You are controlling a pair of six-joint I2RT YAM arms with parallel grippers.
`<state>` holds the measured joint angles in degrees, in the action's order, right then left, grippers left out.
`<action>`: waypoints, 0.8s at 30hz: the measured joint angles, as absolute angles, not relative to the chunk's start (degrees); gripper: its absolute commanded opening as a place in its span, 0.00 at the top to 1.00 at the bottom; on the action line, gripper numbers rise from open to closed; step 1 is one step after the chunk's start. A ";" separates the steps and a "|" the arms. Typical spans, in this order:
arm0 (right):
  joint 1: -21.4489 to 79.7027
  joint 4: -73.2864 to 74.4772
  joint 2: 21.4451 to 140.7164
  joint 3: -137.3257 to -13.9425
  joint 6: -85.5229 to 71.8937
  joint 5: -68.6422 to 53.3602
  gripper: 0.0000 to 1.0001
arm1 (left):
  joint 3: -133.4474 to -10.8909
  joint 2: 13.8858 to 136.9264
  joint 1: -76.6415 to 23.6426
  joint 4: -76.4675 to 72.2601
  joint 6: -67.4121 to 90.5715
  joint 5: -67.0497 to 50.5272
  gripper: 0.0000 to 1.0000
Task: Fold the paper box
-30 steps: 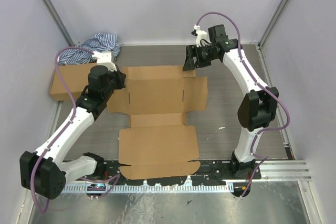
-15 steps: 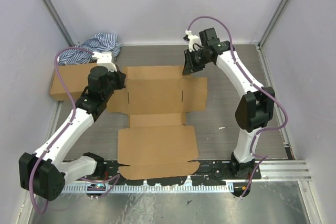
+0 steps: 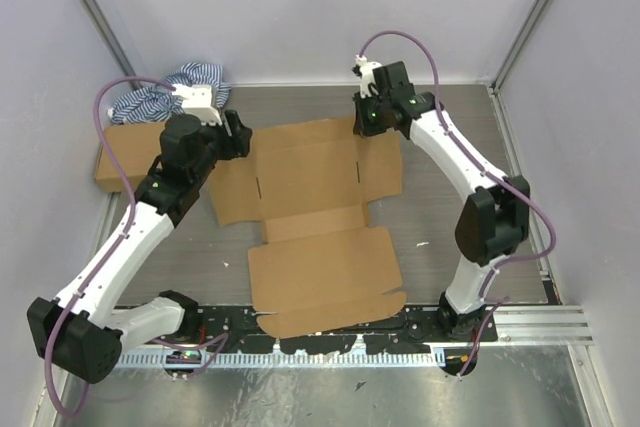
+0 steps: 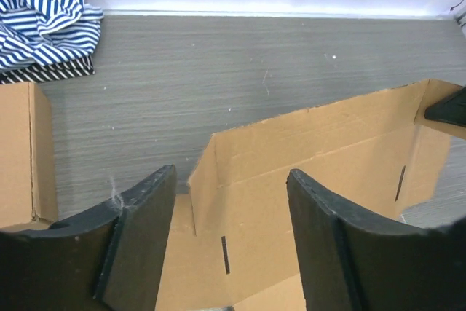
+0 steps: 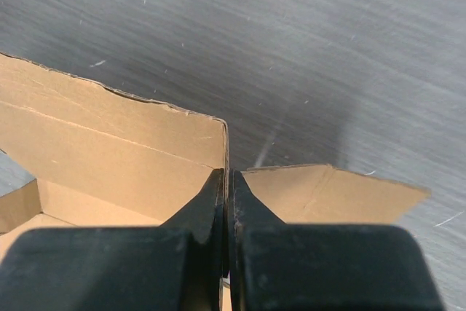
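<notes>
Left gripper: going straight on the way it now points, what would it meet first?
Probably the raised flap of the paper box, just ahead of the open left gripper; depth is hard to judge.

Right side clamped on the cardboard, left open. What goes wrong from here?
1. The right fingers pinch only the thin top edge of the paper box at its back flap, near a corner. A pull may slip off or tear it.
2. The left fingers stand open astride that flap's other end and grip nothing, so the box may swivel instead of folding.
</notes>
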<state>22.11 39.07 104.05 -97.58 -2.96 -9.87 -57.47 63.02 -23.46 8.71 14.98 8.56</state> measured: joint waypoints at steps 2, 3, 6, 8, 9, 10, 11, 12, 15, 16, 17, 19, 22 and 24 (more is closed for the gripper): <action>22.35 34.13 100.20 -92.95 -1.96 -8.91 0.99 | -58.83 62.59 -23.46 9.63 14.87 8.14 0.27; 22.52 30.81 97.43 -89.78 -1.17 -8.47 0.99 | -59.33 62.30 -23.46 10.07 14.79 7.81 0.27; 23.97 20.88 88.53 -80.66 1.21 -8.23 0.99 | -61.17 61.32 -23.46 10.94 13.91 5.61 0.25; 24.71 15.88 84.01 -76.77 2.15 -8.43 0.99 | -62.76 61.23 -23.46 11.05 13.15 3.29 0.25; 25.08 13.52 82.19 -75.37 2.63 -8.80 0.99 | -63.70 61.41 -23.49 11.18 12.60 2.13 0.25; 25.32 10.90 80.79 -74.15 2.96 -9.13 0.99 | -64.79 61.73 -23.55 11.46 12.03 0.71 0.25; 25.39 8.34 79.72 -72.95 3.11 -9.58 0.99 | -66.04 62.28 -23.68 11.88 11.44 -0.71 0.26; 25.39 6.55 79.09 -72.01 3.14 -9.91 0.99 | -67.42 63.02 -23.90 12.14 10.72 -2.15 0.26; 25.39 2.39 78.35 -69.17 3.09 -10.87 0.99 | -72.51 66.57 -25.56 14.35 8.05 -5.85 0.26; 25.39 1.74 78.39 -68.34 3.01 -11.11 0.99 | -74.22 67.94 -26.57 15.35 6.81 -6.63 0.26; 25.41 1.69 78.52 -67.61 2.94 -11.25 0.99 | -75.75 69.30 -27.68 16.32 5.45 -7.20 0.26; 25.47 1.65 78.67 -66.28 2.85 -11.46 0.99 | -77.91 71.70 -30.09 18.26 2.66 -8.21 0.26; 25.56 1.58 78.87 -64.90 2.46 -11.88 0.99 | -78.76 74.37 -32.12 20.45 -0.43 -9.69 0.26; 25.69 1.74 78.91 -64.66 2.24 -12.12 0.99 | -78.76 75.70 -32.32 21.67 -1.78 -10.44 0.26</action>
